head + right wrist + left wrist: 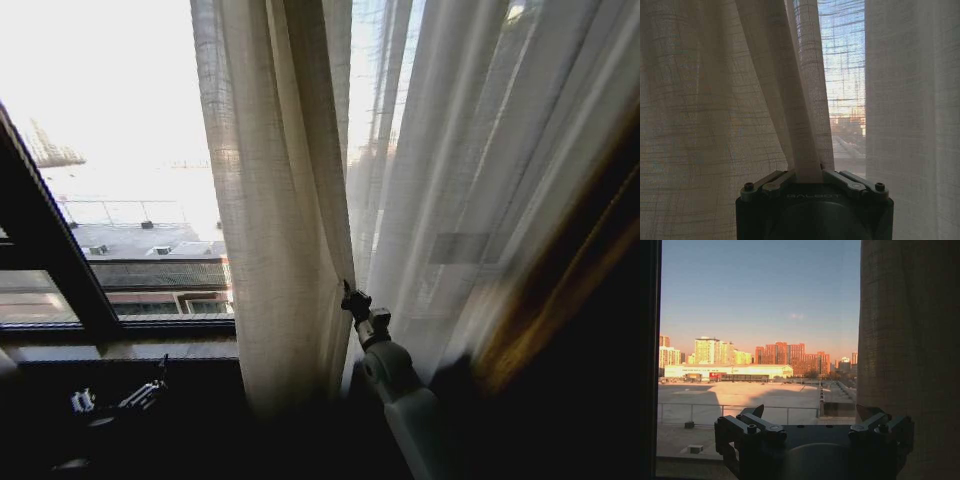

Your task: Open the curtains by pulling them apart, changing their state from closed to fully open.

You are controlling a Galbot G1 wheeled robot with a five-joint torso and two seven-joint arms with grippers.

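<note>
Lettering "GALBOT" marks the right gripper point(807, 172), clamped on the curtains point(280, 230); left gripper point(810, 412) beside them, fingers apart.

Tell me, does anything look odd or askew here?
The curtains hang bunched and slanted, because the right claw pinches one fold between the panels. The left claw sits open by the window. Nothing looks damaged.

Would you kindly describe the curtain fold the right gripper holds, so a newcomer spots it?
Start at the window. The bunched sheer curtain hangs mid-view; follow its right edge down to the right gripper. Unlike the loose panels, this narrow fold is pinched between the fingers.
</note>
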